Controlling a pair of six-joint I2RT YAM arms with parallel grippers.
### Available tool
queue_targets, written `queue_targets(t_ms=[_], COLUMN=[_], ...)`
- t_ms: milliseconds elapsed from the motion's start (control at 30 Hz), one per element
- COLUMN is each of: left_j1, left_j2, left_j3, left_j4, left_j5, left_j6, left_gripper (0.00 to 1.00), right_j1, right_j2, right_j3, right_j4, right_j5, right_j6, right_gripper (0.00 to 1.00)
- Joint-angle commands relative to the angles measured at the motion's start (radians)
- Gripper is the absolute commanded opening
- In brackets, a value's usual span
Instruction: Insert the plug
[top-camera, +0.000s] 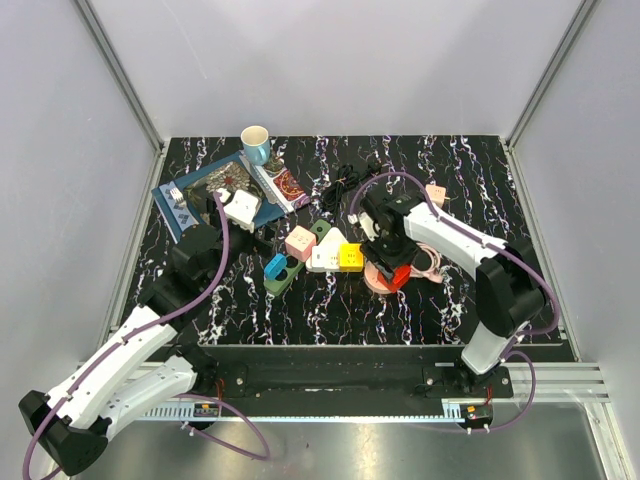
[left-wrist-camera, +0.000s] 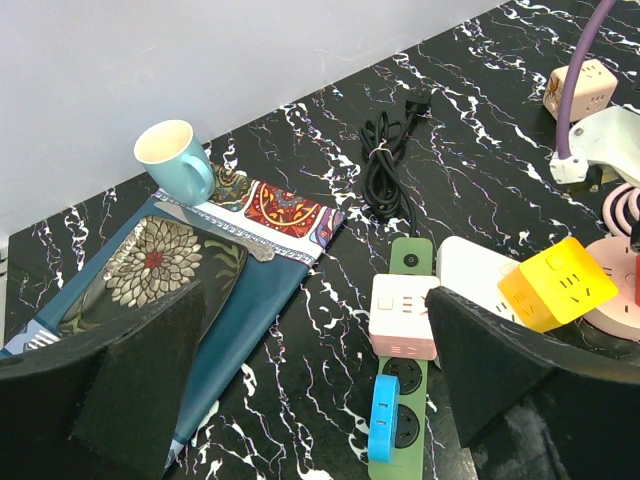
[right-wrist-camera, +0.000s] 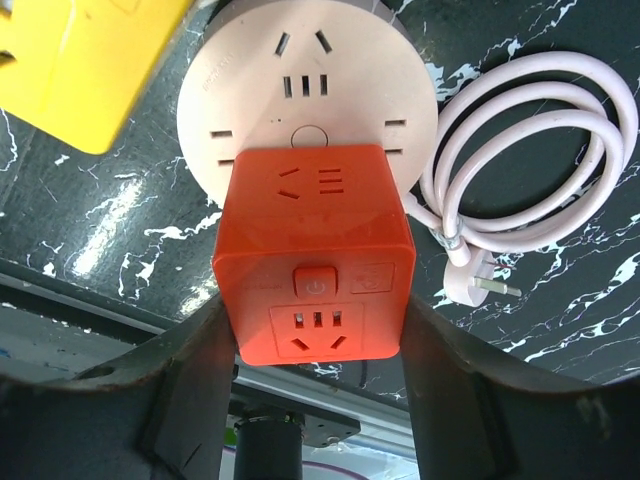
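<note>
Right wrist view: the orange cube (right-wrist-camera: 313, 255) covers the near half of the pink round socket (right-wrist-camera: 300, 90). The cube's underside and any prongs are hidden, so whether it is seated cannot be told. The yellow cube (right-wrist-camera: 80, 60) is cut off at the top-left corner. The right gripper (right-wrist-camera: 310, 305) has both fingers (right-wrist-camera: 180, 400) running off the bottom edge.

Left wrist view: the green power strip (left-wrist-camera: 408, 262) is cut by the bottom edge, and its middle lies under a pink-white block (left-wrist-camera: 403, 318). The left gripper (left-wrist-camera: 315, 295) has one finger (left-wrist-camera: 140, 390) hiding the near end of the patterned tray (left-wrist-camera: 160, 265).

Top view: socket markings are too small to read.
</note>
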Motion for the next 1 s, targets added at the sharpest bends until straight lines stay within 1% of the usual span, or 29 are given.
queue_targets(t_ms=[0, 67, 100, 133, 333, 500, 600, 767, 800, 833, 867, 900, 967], left_j1=[0.005, 0.005, 0.005, 0.005, 0.005, 0.005, 0.005, 0.005, 0.005, 0.005, 0.005, 0.005, 0.005], left_j2=[-0.013, -0.011, -0.013, -0.013, -0.025, -0.018, -0.013, -0.010, -0.007, -0.004, -0.004, -0.004, -0.004], left_j3=[-0.001, 0.000, -0.001, -0.003, -0.015, -0.032, -0.038, -0.047, -0.047, -0.047, -0.049, -0.047, -0.047], left_j4=[0.042, 0.042, 0.042, 0.042, 0.056, 0.086, 0.097, 0.111, 0.112, 0.111, 0.111, 0.109, 0.108], left_j5=[-0.017, -0.022, -0.023, -0.029, -0.041, -0.057, -0.063, -0.065, -0.065, -0.066, -0.066, -0.065, -0.061], left_j6=[0.016, 0.016, 0.019, 0.021, 0.030, 0.030, 0.029, 0.032, 0.032, 0.030, 0.030, 0.027, 0.024], left_gripper=[0.99, 0.99, 0.99, 0.99, 0.99, 0.99, 0.99, 0.99, 0.99, 0.99, 0.99, 0.99, 0.99], right_j1=[0.011, 0.009, 0.011, 0.009, 0.009, 0.009, 0.009, 0.006, 0.009, 0.009, 0.008, 0.009, 0.009], right_j2=[0.018, 0.016, 0.018, 0.016, 0.050, 0.090, 0.067, 0.030, 0.028, 0.027, 0.022, 0.019, 0.006], right_j3=[-0.096, -0.126, -0.137, -0.162, -0.199, -0.209, -0.206, -0.136, -0.124, -0.099, -0.090, -0.079, -0.044], right_j4=[0.003, 0.016, 0.021, 0.036, 0.090, 0.111, 0.115, 0.098, 0.092, 0.090, 0.090, 0.090, 0.090], right_j5=[-0.056, -0.082, -0.084, -0.088, -0.107, -0.131, -0.130, -0.128, -0.130, -0.131, -0.136, -0.150, -0.165], right_j6=[-0.043, -0.051, -0.058, -0.063, -0.100, -0.095, -0.085, -0.066, -0.060, -0.057, -0.052, -0.045, -0.034], right_gripper=[0.10, 0.05, 0.01, 0.00, 0.00, 0.00, 0.00, 0.01, 0.17, 0.28, 0.34, 0.50, 0.64])
